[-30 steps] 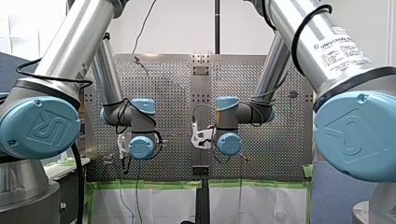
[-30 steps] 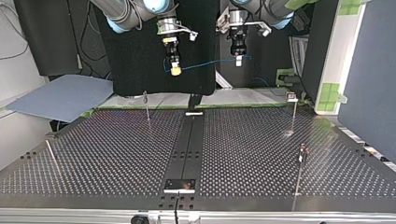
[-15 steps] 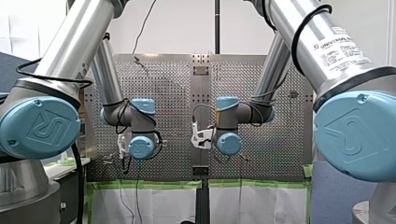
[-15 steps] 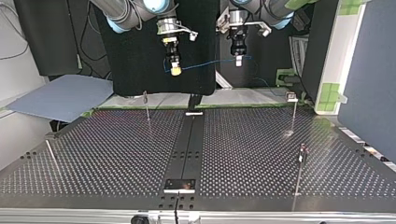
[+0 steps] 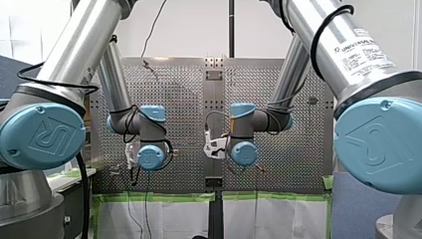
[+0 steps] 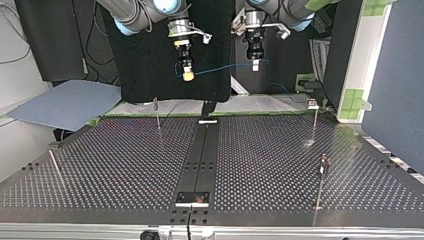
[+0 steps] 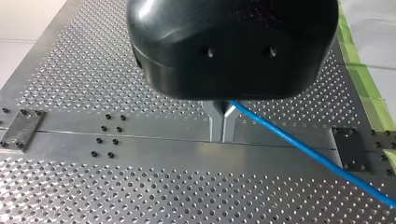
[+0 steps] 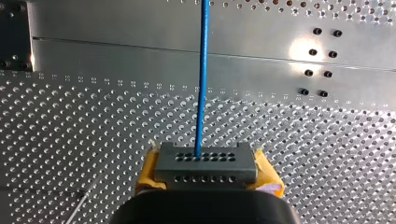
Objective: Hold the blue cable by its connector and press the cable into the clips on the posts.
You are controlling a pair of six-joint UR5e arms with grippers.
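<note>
In the front view, my left arm (image 5: 119,94) and my right arm (image 5: 288,84) reach out over the perforated table (image 5: 174,89), with one wrist on each side of its centre strip (image 5: 214,94). Neither the fingers nor the cable can be made out here.

In the top view, both grippers hang high above the far end of the centre strip. The right gripper (image 6: 188,76), with yellow pads, is on the strip's left. The left gripper (image 6: 255,65) is on its right. The blue cable (image 6: 220,69) is strung between them in the air, clear of the table. Thin posts (image 6: 314,122) stand on both sides of the strip, apart from the cable.

In the left wrist view, the left gripper's metal fingers (image 7: 217,123) are pressed together on the cable above the centre strip. The cable leaves them slantwise across the strip.

In the right wrist view, the yellow pads (image 8: 148,170) clamp the grey connector (image 8: 205,164). The cable runs out of the connector straight ahead, over the centre strip.
</note>
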